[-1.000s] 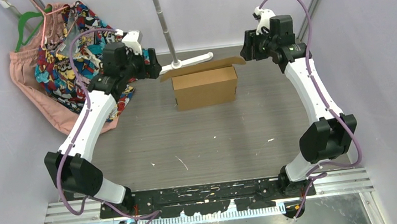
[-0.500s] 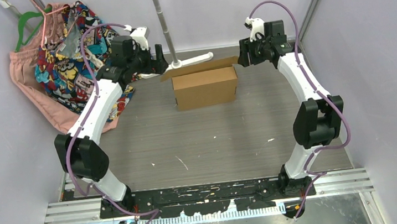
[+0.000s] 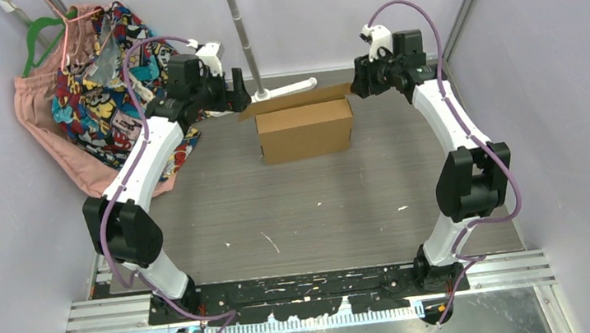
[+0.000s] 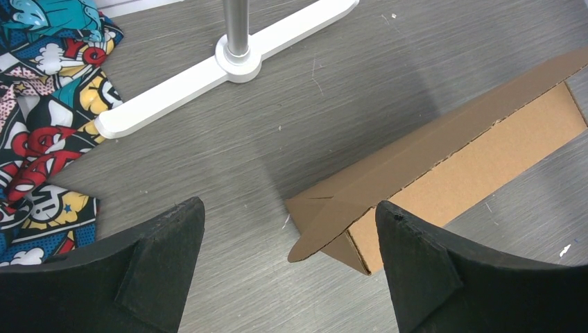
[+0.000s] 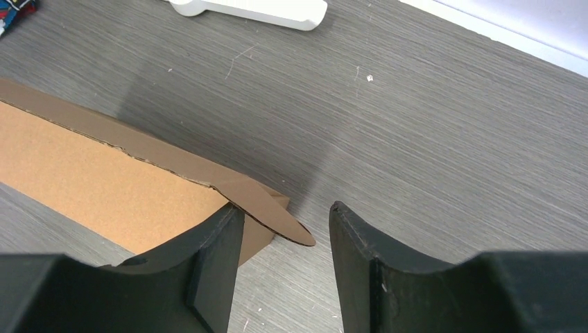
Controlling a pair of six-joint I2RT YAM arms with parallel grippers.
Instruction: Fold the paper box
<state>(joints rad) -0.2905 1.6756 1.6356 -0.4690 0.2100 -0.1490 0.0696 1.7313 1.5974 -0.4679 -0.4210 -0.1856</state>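
Observation:
The paper box (image 3: 305, 130) is a brown cardboard mailer standing at the back of the table, its lid flap (image 3: 295, 100) raised and slanting. My left gripper (image 3: 239, 86) hovers open by the lid's left end. In the left wrist view the box (image 4: 457, 156) and its rounded corner tab (image 4: 326, 232) lie between and below the wide black fingers (image 4: 159, 263), untouched; left gripper (image 4: 289, 205). My right gripper (image 3: 358, 87) is at the lid's right end. In the right wrist view the right gripper (image 5: 286, 207) stands open around the rounded tab (image 5: 277, 218) of the box (image 5: 97, 177).
A white stand foot (image 3: 288, 90) with a metal pole (image 3: 241, 31) sits just behind the box, also seen as the stand foot (image 4: 208, 66). Patterned cloth (image 3: 96, 80) and a pink garment (image 3: 58, 150) hang at the back left. Walls close in on both sides.
Both arms have shifted slightly closer to the box's raised lid, the left to its left corner and the right to its right corner. The box has not moved.

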